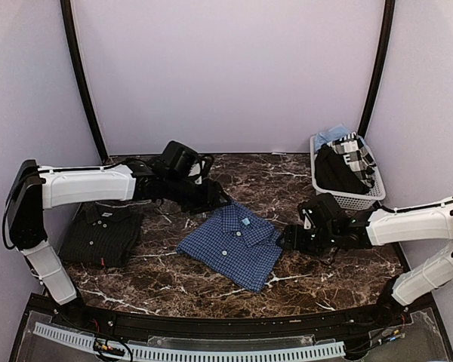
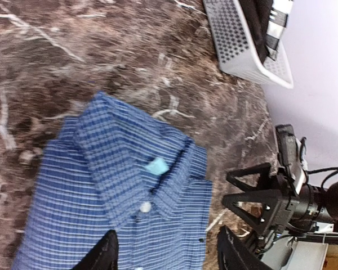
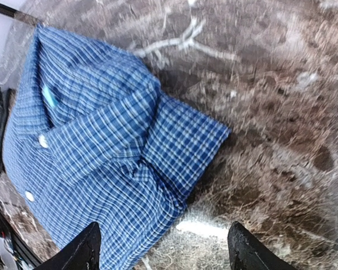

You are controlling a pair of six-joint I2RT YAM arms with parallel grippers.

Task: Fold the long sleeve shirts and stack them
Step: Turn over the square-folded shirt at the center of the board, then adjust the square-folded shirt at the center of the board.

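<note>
My left jaws and right jaws stand apart, holding nothing; the folded blue shirt [image 1: 230,245] lies on the tabletop [image 1: 287,177] between the two pairs. Folding looks done (collar neat), so next I'd regrip it and stack it on the black shirt [image 1: 102,235] to the left of the left jaws.

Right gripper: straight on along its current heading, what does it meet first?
Most likely the folded blue checked cloth shirt, its edge lying just ahead of the open right gripper. Height above the dark marble table is unclear, so it could skim over.
</note>
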